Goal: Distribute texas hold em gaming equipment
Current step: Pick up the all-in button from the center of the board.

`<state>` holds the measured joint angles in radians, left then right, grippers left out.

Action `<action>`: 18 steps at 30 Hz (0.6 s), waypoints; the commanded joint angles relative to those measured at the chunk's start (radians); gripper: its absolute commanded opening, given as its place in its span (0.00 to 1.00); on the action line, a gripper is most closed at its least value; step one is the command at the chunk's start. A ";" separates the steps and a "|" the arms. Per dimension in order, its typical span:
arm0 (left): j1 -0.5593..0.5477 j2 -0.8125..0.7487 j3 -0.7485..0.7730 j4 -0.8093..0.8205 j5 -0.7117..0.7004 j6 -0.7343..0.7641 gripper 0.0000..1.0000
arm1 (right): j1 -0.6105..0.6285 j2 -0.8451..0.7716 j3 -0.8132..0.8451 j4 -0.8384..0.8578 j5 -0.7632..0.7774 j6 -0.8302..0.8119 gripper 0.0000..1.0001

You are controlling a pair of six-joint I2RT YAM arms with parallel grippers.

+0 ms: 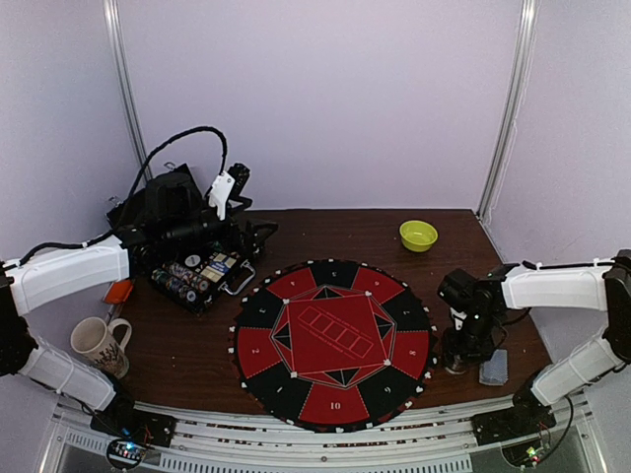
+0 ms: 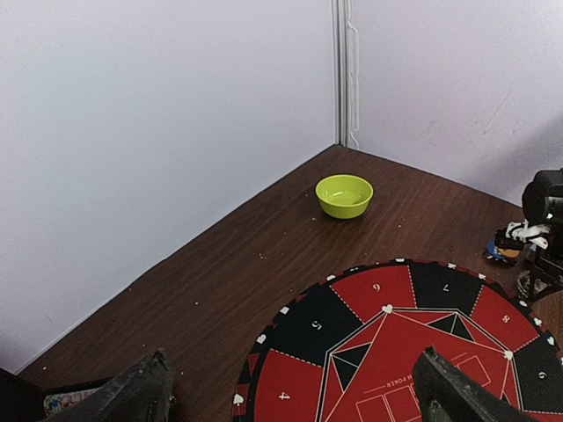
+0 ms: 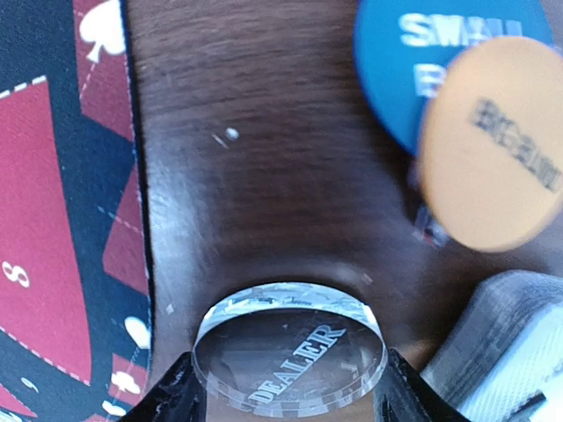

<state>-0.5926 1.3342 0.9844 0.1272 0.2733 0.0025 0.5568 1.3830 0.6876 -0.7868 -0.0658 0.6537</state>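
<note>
A clear round dealer button (image 3: 290,356) lies on the brown table just right of the mat's edge. My right gripper (image 3: 290,397) has a finger pressed against each side of it. A blue button disc (image 3: 413,61) and an orange one (image 3: 493,149) lie just beyond, and a deck of grey-blue cards (image 3: 515,352) sits to the right. From above, the right gripper (image 1: 461,353) points down beside the deck (image 1: 493,368). Poker chips fill a black case (image 1: 197,276) at the left. My left gripper (image 1: 258,232) hovers open near that case, with nothing between its fingers (image 2: 145,387).
The big round red-and-black mat (image 1: 335,340) covers the table's middle. A lime-green bowl (image 1: 418,235) stands at the back right, also seen from the left wrist (image 2: 344,195). A mug (image 1: 99,345) sits at the front left. Dark gear and cables pile up behind the chip case.
</note>
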 commanded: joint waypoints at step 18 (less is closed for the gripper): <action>0.004 -0.023 0.001 0.008 -0.167 0.008 0.98 | 0.136 0.351 0.906 -0.016 0.075 -0.135 0.25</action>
<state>-0.5926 1.3334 0.9756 0.1272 0.1833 0.0032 0.6727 1.5745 1.4727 -0.9741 -0.0101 0.5793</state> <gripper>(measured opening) 0.983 0.599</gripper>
